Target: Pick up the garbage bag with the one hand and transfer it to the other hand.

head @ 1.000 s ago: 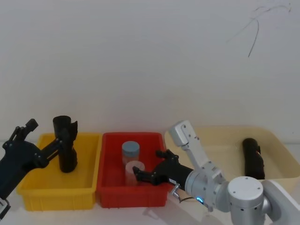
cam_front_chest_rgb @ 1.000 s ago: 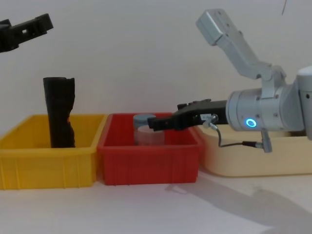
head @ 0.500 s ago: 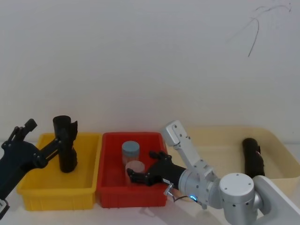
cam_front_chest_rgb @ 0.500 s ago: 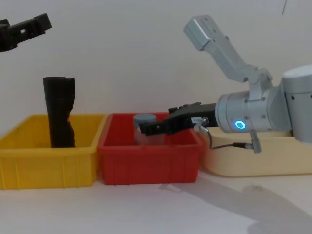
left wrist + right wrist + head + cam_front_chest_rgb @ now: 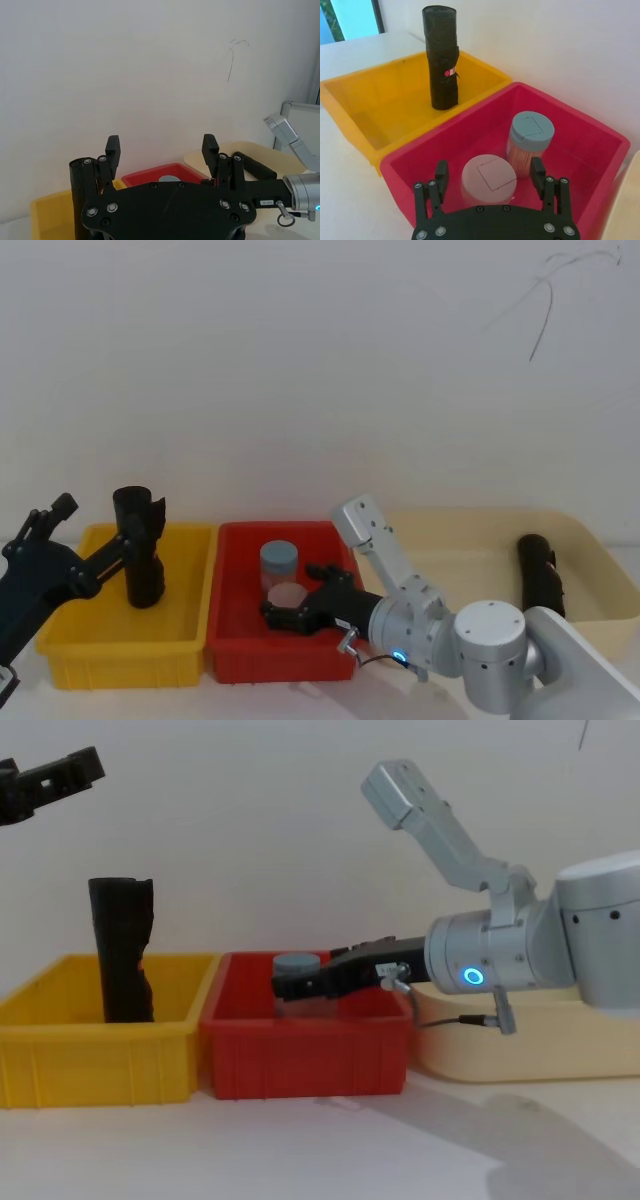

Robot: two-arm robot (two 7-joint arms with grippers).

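The garbage bag (image 5: 140, 550) is a black crinkled roll with a small red and white label, standing upright in the yellow bin (image 5: 70, 655). The chest view has it (image 5: 122, 950) rising above the bin wall. My left gripper (image 5: 50, 778) hangs open high above the yellow bin, apart from the roll; its fingers (image 5: 112, 147) spread wide with nothing between them. My right gripper (image 5: 290, 608) on the blue-ringed arm reaches low over the red bin (image 5: 235, 655), open, with its fingers on either side of a pink-lidded jar (image 5: 489, 176). From there the roll (image 5: 442, 57) is farther off.
A second jar with a grey-blue lid (image 5: 279, 562) stands in the red bin behind the pink one. The beige tray (image 5: 600, 550) on the right holds another black roll (image 5: 538, 575). A white wall stands close behind the bins.
My right gripper has slid leftward over the red bin, closer to the jars and the yellow bin. The left arm and the garbage bag have stayed put.
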